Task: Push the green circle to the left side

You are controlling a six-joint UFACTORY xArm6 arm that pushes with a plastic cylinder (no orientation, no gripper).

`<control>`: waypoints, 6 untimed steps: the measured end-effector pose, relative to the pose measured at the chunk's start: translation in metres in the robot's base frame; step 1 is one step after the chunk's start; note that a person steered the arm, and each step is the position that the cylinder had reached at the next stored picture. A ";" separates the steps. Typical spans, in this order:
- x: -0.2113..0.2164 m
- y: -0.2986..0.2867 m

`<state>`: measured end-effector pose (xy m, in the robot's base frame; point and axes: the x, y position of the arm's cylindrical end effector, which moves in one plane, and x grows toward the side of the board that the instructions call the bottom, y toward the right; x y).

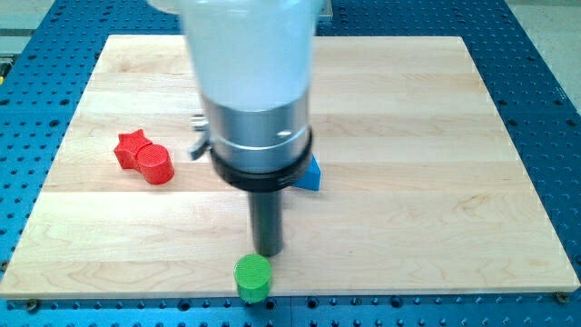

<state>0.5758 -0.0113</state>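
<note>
My tip (269,252) is sitting just above the green circle (253,277) at the bench (408,227) bottom edge, no claw on this rig, so I'm thinking swing round its right side and shove left.

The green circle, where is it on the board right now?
The green circle sits at the board's bottom edge, slightly left of centre in the view. My tip is just above it, a little to its right; the red blocks lie far up-left.

Lab: perforated blue bench (545,100), robot arm (254,82)
</note>
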 end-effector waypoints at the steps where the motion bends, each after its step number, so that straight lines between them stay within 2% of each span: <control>1: 0.043 0.030; 3: 0.043 0.008; 5: 0.034 -0.090; 6: 0.001 -0.156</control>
